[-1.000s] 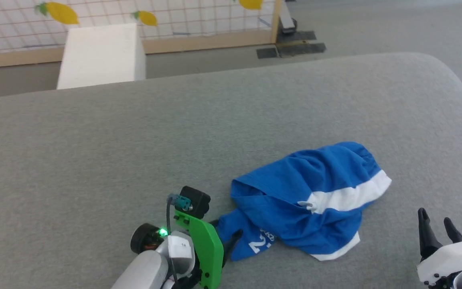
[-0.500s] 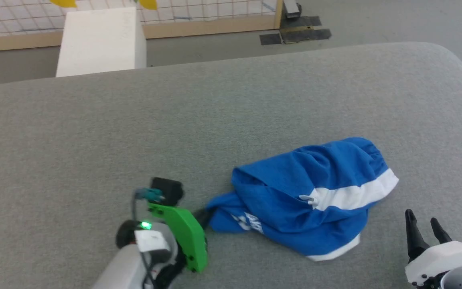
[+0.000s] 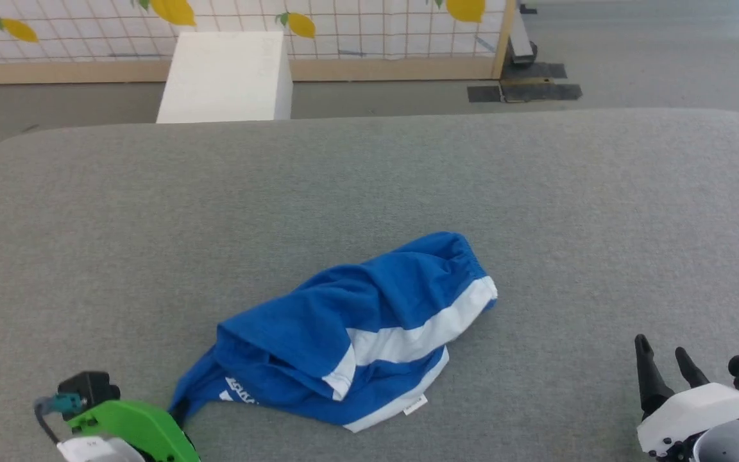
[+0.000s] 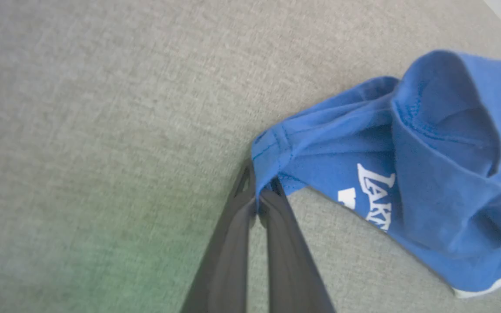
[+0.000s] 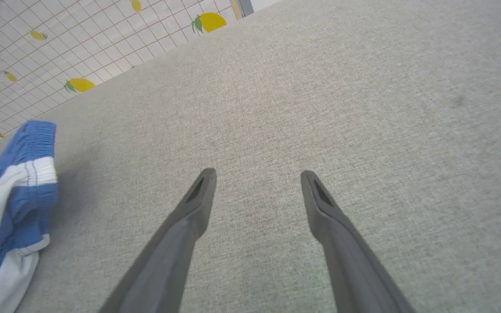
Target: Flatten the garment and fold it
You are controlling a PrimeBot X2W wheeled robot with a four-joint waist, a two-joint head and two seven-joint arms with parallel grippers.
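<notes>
The shorts [image 3: 356, 327] are lying crumpled on the tabletop [image 3: 369, 179], long axis running near-left to far-right. The left jaws are pinching the near-left hem (closed on cloth); the right jaws are gaping empty, nearer the far waistband end.

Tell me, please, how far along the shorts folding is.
Early. Done: the left gripper is shut on a hem corner of the garment. In hand: that one corner; the right gripper hovers open, apart from it. Left: the garment lies bunched, so flattening and folding remain.
</notes>
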